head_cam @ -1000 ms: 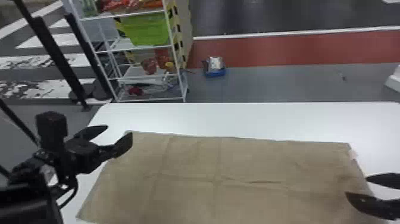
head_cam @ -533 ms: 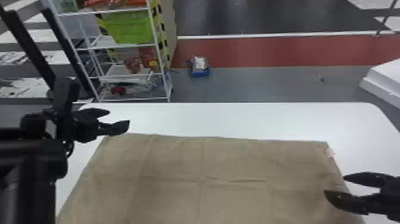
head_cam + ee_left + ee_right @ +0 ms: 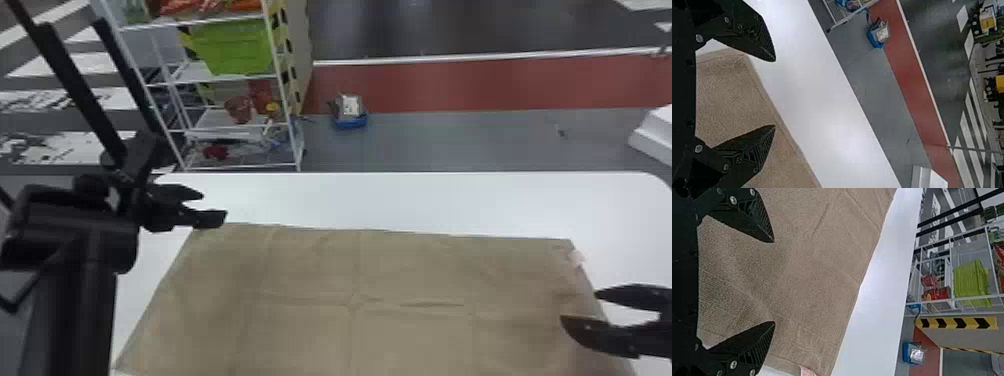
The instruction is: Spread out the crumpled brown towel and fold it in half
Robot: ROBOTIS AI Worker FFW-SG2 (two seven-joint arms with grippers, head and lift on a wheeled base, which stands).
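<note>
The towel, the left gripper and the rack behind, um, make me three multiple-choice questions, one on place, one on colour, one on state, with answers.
1. Where is the towel?
A. On the floor
B. On the table
C. In a basket

2. What colour is the bin on the rack?
A. Red
B. White
C. Green

3. How is the left gripper?
A. Open
B. Shut on the towel
C. Shut on nothing

Answers:
1 B, white tabletop borders it.
2 C, its side is bright green.
3 A, a wide gap separates its tips.
</note>
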